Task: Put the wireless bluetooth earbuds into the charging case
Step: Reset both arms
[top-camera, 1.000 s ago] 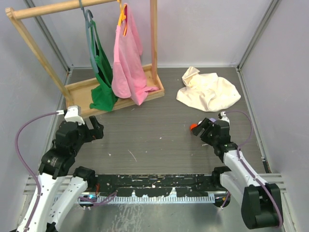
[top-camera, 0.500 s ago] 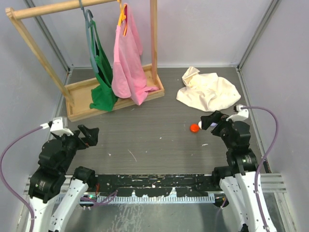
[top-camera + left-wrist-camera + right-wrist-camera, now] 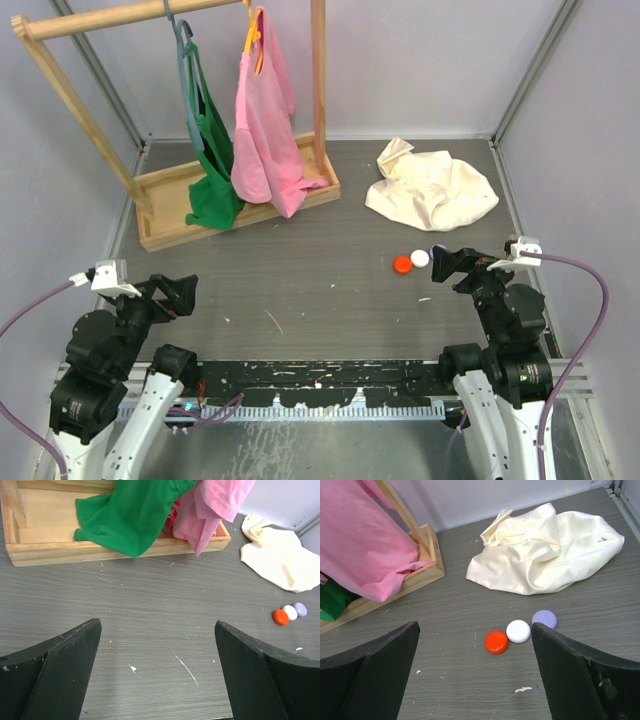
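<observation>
Red case (image 3: 496,642), white case (image 3: 518,631) and lilac case (image 3: 544,618) lie side by side in a row on the table (image 3: 450,610), near the cream cloth (image 3: 545,550). The earbuds cannot be made out. The right gripper (image 3: 475,626) hangs near the row, released and empty. The left gripper (image 3: 157,624), also released and empty, is well apart.

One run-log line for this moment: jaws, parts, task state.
left jaws: open, empty; right jaws: open, empty; red disc, white disc, lilac disc: in a row, ungripped; earbuds: none visible
</observation>
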`<control>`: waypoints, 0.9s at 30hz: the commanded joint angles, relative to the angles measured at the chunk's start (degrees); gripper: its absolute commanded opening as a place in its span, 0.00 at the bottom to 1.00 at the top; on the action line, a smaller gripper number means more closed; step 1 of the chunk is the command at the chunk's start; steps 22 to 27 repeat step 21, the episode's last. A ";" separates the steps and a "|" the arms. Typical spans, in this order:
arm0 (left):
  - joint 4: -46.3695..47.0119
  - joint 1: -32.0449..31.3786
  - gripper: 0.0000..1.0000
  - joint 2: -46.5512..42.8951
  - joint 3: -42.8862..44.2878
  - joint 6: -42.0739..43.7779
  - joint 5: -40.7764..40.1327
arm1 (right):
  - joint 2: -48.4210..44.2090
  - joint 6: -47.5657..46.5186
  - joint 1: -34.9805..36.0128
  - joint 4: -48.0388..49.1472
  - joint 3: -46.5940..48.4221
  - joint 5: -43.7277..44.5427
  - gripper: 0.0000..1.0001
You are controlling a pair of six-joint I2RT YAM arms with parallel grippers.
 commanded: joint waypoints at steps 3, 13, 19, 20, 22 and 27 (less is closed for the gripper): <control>3.02 -0.22 0.98 -3.76 -4.09 -1.91 0.19 | -0.20 -1.81 -0.12 1.89 -0.58 0.57 1.00; 5.93 -0.21 0.98 -5.08 -8.51 -1.85 -0.15 | 0.14 -2.23 -0.18 2.25 -0.86 -0.45 1.00; 6.02 -0.32 0.98 -5.44 -8.96 -1.45 -0.24 | 0.33 -2.77 -0.10 2.64 -1.06 -1.56 1.00; 6.09 -0.23 0.98 -5.52 -9.00 -1.46 -0.24 | 0.36 -2.77 -0.11 2.59 -1.04 -1.44 1.00; 6.15 -0.27 0.98 -5.49 -9.08 -1.38 -0.16 | 0.35 -2.69 -0.14 2.56 -0.94 -1.17 1.00; 6.15 -0.27 0.98 -5.49 -9.08 -1.38 -0.16 | 0.35 -2.69 -0.14 2.56 -0.94 -1.17 1.00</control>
